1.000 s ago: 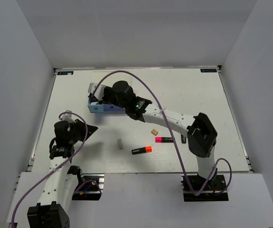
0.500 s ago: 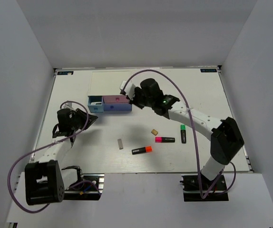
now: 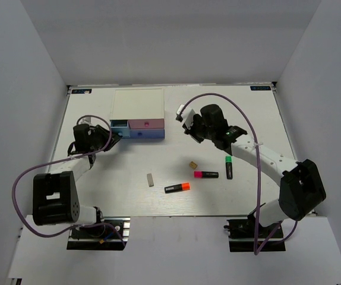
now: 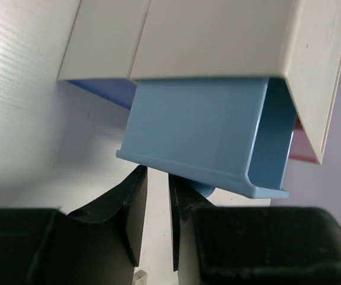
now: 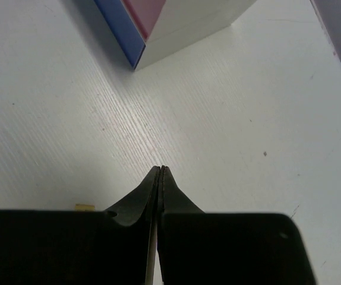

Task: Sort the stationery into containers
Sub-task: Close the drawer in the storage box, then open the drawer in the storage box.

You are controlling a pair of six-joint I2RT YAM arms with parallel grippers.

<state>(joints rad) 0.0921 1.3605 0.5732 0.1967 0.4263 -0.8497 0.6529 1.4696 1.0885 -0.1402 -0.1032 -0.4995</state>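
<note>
The cream-topped box (image 3: pixel 138 105) stands at the back left. Its light-blue drawer (image 3: pixel 118 126) is pulled out a little; the pink (image 3: pixel 146 124) and darker blue (image 3: pixel 147 135) fronts are in. My left gripper (image 3: pixel 112 136) is at the light-blue drawer (image 4: pixel 206 133), fingers slightly parted and empty (image 4: pixel 158 196), the knob (image 4: pixel 209 190) just right of them. My right gripper (image 3: pixel 188 126) is shut and empty (image 5: pixel 160 171), right of the box. On the table lie the orange (image 3: pixel 177 187), pink (image 3: pixel 206 174) and green (image 3: pixel 229 167) highlighters, the tan block (image 3: pixel 192 164) and the grey-white eraser (image 3: pixel 150 179). The pinkish-white piece is out of view.
Grey walls close in the table (image 3: pixel 248 113) on the left, back and right. Purple cables loop over both arms. The box corner (image 5: pixel 158 24) shows at the top of the right wrist view.
My right arm has swung right, away from the box, uncovering it. My left gripper has moved up to the light-blue drawer's front.
</note>
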